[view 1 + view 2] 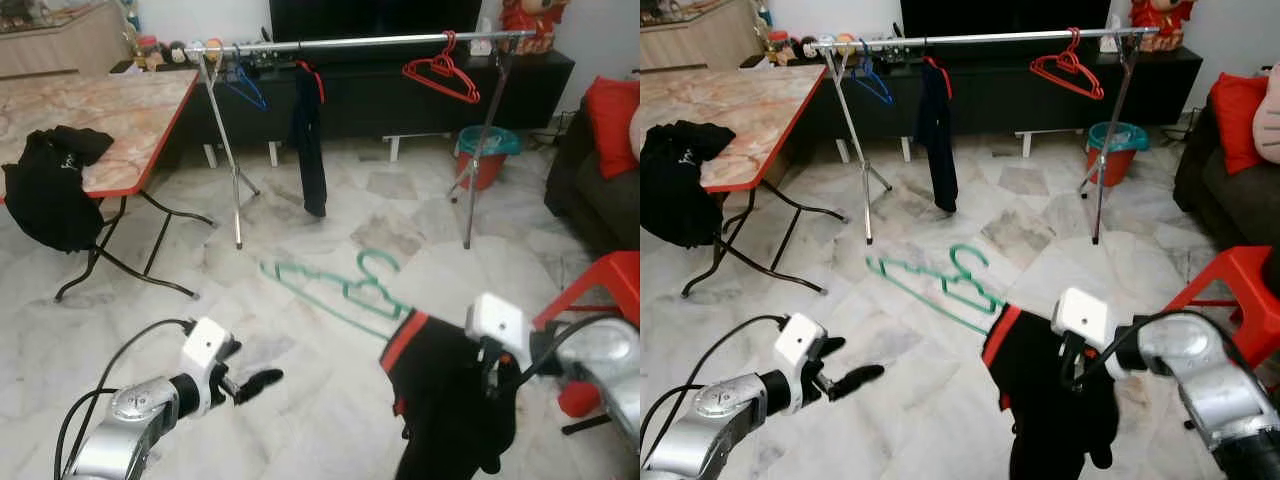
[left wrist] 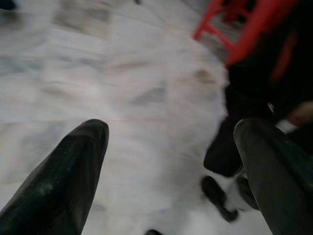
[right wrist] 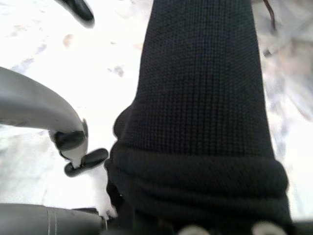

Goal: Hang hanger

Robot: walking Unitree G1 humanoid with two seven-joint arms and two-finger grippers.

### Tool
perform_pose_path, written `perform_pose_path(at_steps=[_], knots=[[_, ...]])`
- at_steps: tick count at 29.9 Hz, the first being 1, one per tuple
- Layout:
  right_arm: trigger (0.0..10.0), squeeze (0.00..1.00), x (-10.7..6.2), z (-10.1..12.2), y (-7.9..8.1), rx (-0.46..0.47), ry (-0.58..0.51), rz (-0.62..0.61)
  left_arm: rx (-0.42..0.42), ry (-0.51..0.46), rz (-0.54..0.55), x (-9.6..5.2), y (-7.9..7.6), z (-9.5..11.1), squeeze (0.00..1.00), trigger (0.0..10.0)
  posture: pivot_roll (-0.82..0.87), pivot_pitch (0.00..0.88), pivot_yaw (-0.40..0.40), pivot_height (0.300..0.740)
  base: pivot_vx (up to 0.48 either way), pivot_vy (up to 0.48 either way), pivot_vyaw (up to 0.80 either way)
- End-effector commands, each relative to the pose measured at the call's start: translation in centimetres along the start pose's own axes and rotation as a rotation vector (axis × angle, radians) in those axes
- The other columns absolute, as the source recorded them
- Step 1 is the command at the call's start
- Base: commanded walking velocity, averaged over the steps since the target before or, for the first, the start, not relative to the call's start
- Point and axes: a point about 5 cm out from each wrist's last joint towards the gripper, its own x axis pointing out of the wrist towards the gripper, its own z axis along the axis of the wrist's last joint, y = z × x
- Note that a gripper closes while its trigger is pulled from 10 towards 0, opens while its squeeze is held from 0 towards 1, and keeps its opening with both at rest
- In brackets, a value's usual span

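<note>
A green hanger is held up above the marble floor in front of me. Beyond it stands a metal clothes rail [image 1: 350,43] carrying a red hanger [image 1: 442,72], a blue hanger [image 1: 245,85] and a dark hung garment [image 1: 308,140]. My right gripper [image 1: 490,385] is low on the right, shut on a black garment with red trim [image 1: 440,400] that drapes over its fingers and hides them. The knit cloth [image 3: 205,98] is close in the right wrist view. My left gripper [image 1: 255,382] is low on the left, open and empty, its fingers [image 2: 63,181] spread wide above the floor.
A folding table with a red edge [image 1: 100,120] stands at the left with black clothing [image 1: 50,185] hanging off its corner. A red stool [image 1: 600,290] is close on the right, a sofa with a red cushion [image 1: 610,120] behind it. A red bucket with a teal liner [image 1: 487,150] sits by the rail's right leg.
</note>
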Motion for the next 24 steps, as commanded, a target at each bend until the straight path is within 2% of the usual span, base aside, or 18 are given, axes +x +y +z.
perform_pose_path(at_steps=[1, 5, 8, 9, 12, 17, 19, 21, 24], knots=[[10.0, 0.0, 0.2, 1.8, 0.0, -0.039, -0.086, 0.08, 0.005, 0.005, -0.079, 0.1, -0.2, 0.7, 0.0, 10.0, -0.03, 0.0, 0.031, 0.74, 0.0, 0.0, 0.0], [10.0, 0.0, 0.9, 2.0, 0.5, -0.03, -0.102, 0.207, 0.015, 0.019, -0.156, 0.5, -0.4, 1.1, 0.0, 10.0, -0.02, 0.0, 0.009, 0.74, 0.0, 0.0, 0.0], [10.0, 0.0, 1.4, 1.4, 1.2, -0.036, -0.056, 0.346, 0.055, 0.04, -0.225, 0.9, -0.5, 1.6, 0.0, 10.0, -0.01, 0.0, -0.01, 0.74, 0.0, 0.0, 0.0], [10.0, 0.0, 1.5, 1.3, 1.2, -0.036, -0.046, 0.356, 0.057, 0.036, -0.234, 1.0, -0.5, 1.8, 0.0, 10.0, -0.01, 0.0, -0.015, 0.74, 0.0, 0.0, 0.0], [10.0, 0.0, 2.1, 1.0, 0.7, -0.041, -0.013, 0.353, 0.07, 0.017, -0.267, 1.2, -0.6, 2.9, 0.0, 10.0, 0.0, 0.0, -0.031, 0.74, 0.0, 0.0, 0.0], [10.0, 0.0, 2.7, 1.7, 0.0, -0.053, -0.043, 0.35, 0.098, 0.01, -0.273, 1.4, -0.6, 3.8, 0.0, 10.0, 0.01, 0.0, -0.04, 0.74, 0.0, 0.0, 0.0], [10.0, 0.0, 3.2, 2.6, -0.1, -0.078, -0.07, 0.362, 0.107, -0.01, -0.249, 1.7, -0.5, 4.2, 0.0, 10.0, 0.0, 0.0, -0.041, 0.74, 0.0, 0.0, 0.0], [10.0, 0.0, 4.3, 4.0, -0.9, -0.104, -0.132, 0.308, 0.105, -0.021, -0.185, 2.3, -0.2, 3.9, 0.0, 10.0, 0.0, 0.0, -0.042, 0.74, 0.0, 0.0, 0.0], [10.0, 0.0, 4.9, 5.0, -1.2, -0.092, -0.179, 0.292, 0.121, -0.018, -0.11, 2.6, 0.3, 3.7, 0.0, 10.0, 0.0, 0.0, -0.044, 0.74, 0.0, 0.0, 0.0]])
